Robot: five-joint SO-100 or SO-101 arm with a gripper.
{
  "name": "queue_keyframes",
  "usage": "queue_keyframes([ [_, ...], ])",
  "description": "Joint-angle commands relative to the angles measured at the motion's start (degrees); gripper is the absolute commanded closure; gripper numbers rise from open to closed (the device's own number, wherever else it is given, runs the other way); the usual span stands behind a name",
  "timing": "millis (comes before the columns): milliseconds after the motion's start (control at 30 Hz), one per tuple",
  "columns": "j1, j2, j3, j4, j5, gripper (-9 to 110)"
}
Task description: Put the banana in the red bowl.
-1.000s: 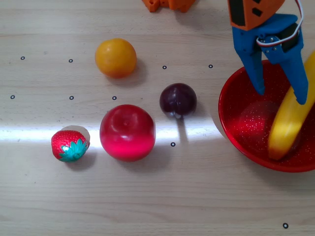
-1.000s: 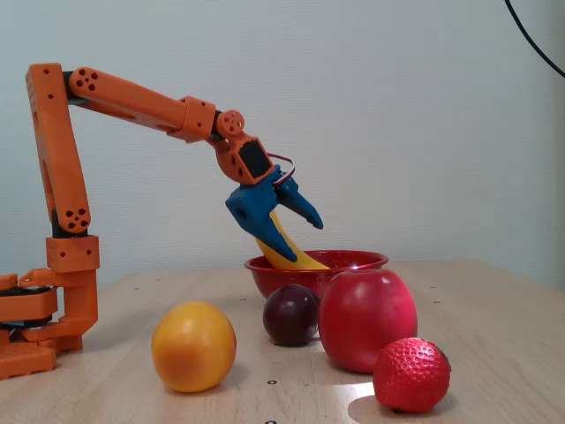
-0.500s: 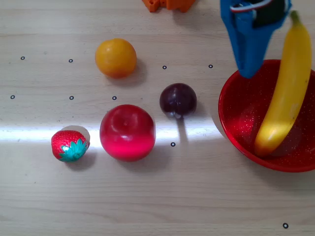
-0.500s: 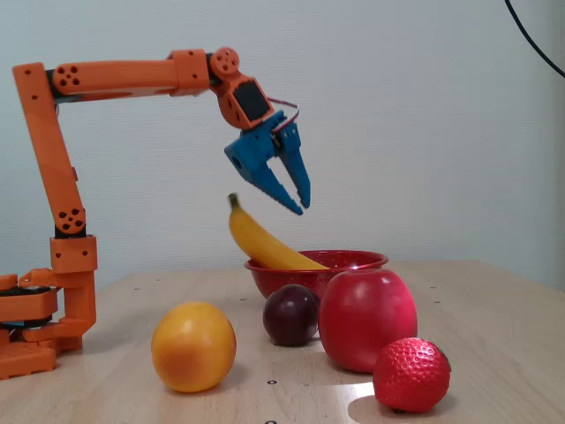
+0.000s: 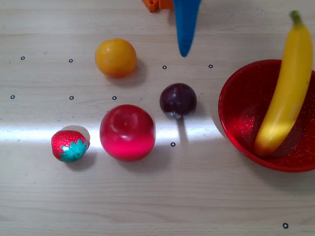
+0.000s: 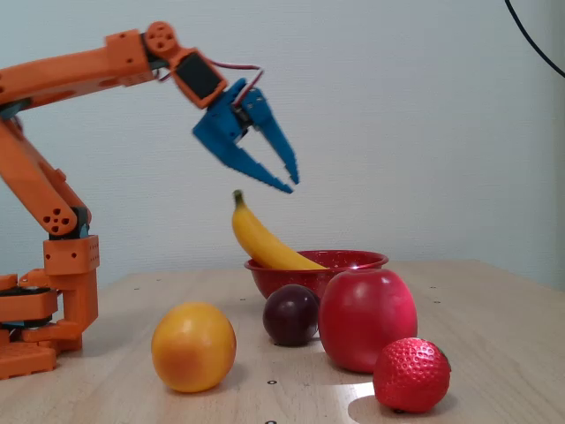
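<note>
One banana (image 6: 263, 243) rests in red bowl (image 6: 353, 261), just below the released, empty hand (image 6: 291, 183).

A wooden table (image 5: 206, 196) marked with small black ring dots is seen from above. At the right edge, the red bowl (image 5: 236, 105) is partly cut off by the frame. The banana (image 5: 285, 88) is laid in it, its lower end on the bowl's floor and its green stem tip propped over the far rim. An orange (image 5: 115, 58), a dark plum (image 5: 178, 100), a red apple (image 5: 127, 132) and a strawberry (image 5: 69, 145) are spread on the table to the left of the bowl, none touching. A blue pointed gripper (image 5: 185, 51) finger is seen at the top edge, above the plum; its state cannot be judged.
</note>
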Motion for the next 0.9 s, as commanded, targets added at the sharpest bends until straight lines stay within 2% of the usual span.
queue_keyframes([
  [0, -2.29, 5.98, 1.41, -2.99, 1.23, 101],
  [600, -9.49, 44.91, 45.18, -11.34, 1.49, 101],
  [867, -8.96, 55.55, 63.98, -23.99, 1.23, 101],
])
